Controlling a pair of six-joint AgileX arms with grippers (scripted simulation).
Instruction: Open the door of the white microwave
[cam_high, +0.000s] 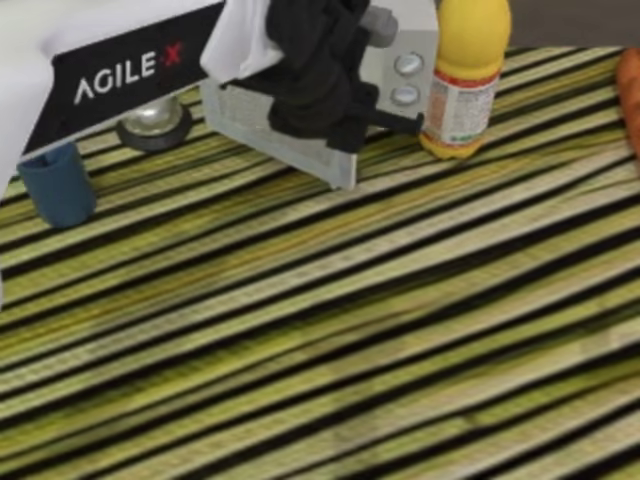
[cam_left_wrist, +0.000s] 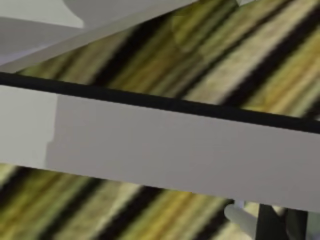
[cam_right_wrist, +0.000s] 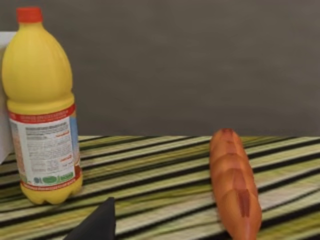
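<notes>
The white microwave (cam_high: 405, 40) stands at the back of the table, its two silver knobs facing me. Its door (cam_high: 250, 120), a white panel with a speckled grey window, stands slightly ajar, its free edge close to the knob panel. My left gripper (cam_high: 385, 122) hangs black over the door's free edge and covers part of the oven's front. In the left wrist view the door (cam_left_wrist: 175, 150) crosses as a pale band. The dark fingers (cam_left_wrist: 270, 225) sit close together by a grey handle rod (cam_left_wrist: 240, 219). My right gripper (cam_right_wrist: 102, 225) shows only as a dark tip, parked off to the right.
A yellow bottle (cam_high: 465, 80) stands right beside the microwave's knob side. An orange bread loaf (cam_high: 630, 85) lies at the right edge. A blue cup (cam_high: 58, 185) and a round silver object (cam_high: 152, 125) sit at the left. Striped mat covers the table.
</notes>
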